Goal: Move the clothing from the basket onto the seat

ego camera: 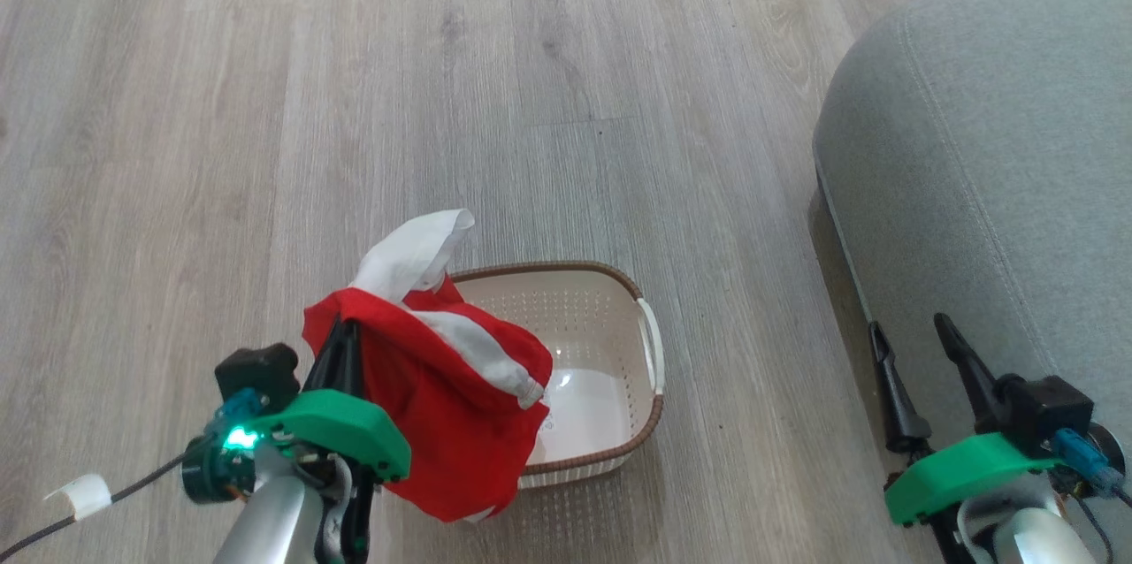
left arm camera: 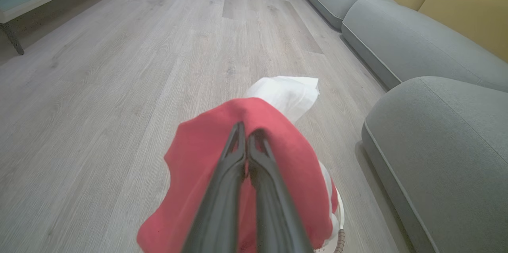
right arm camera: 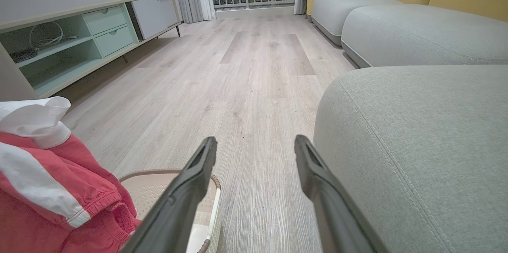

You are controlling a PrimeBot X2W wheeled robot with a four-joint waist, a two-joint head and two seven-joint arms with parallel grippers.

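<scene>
The red clothing [ego camera: 442, 396] with white stripes hangs over the left half of the basket [ego camera: 610, 308], lifted above it. My left gripper [ego camera: 340, 343] is shut on the clothing [left arm camera: 278, 154]; its fingertips [left arm camera: 238, 132] pinch the red fabric, which drapes around them. The cream basket with its brown rim stands on the floor, and its right half shows bare. The grey seat [ego camera: 982, 148] lies to the right of the basket. My right gripper [ego camera: 911, 334] stands open beside the seat's front edge, nothing between its fingers [right arm camera: 202, 158]. The clothing [right arm camera: 51, 173] and basket [right arm camera: 158, 189] lie to that gripper's left.
Pale wood floor [ego camera: 354, 60] stretches wide to the left and ahead. More grey seat cushions [right arm camera: 416, 35] with yellow backs line the right side. A low pale-green cabinet [right arm camera: 79, 43] runs along the far left wall. A cable with white tape [ego camera: 84, 493] trails at my left arm.
</scene>
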